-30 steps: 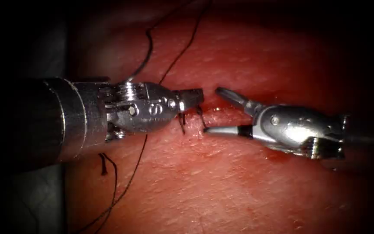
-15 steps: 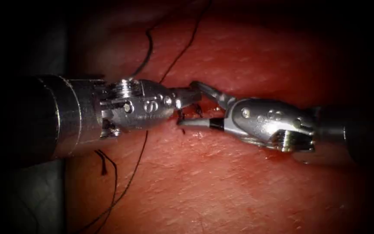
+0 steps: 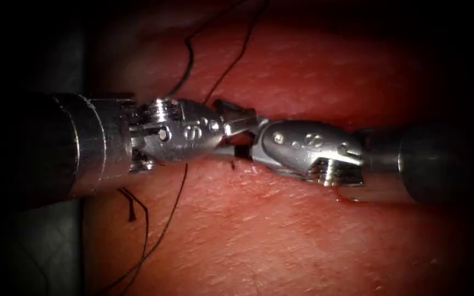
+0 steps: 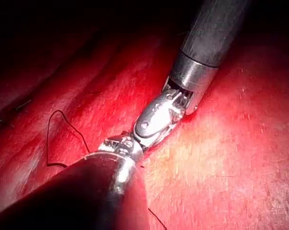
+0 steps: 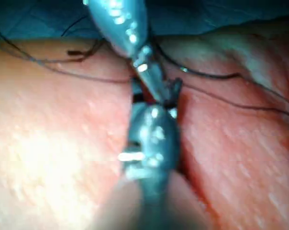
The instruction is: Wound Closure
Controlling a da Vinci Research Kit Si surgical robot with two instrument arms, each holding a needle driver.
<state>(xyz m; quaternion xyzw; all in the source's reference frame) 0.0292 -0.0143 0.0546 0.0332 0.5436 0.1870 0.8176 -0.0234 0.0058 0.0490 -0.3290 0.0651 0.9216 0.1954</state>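
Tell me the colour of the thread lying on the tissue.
The thread is black, clearest against the tissue in the endoscope view.

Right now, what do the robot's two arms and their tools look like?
Both are shiny silver metal. The left tool sits on a thick dark shaft with a silver collar, small round pins and letter-like markings on its wrist. The right tool has a smooth rounded wrist with little round dimples and a dark shaft behind.
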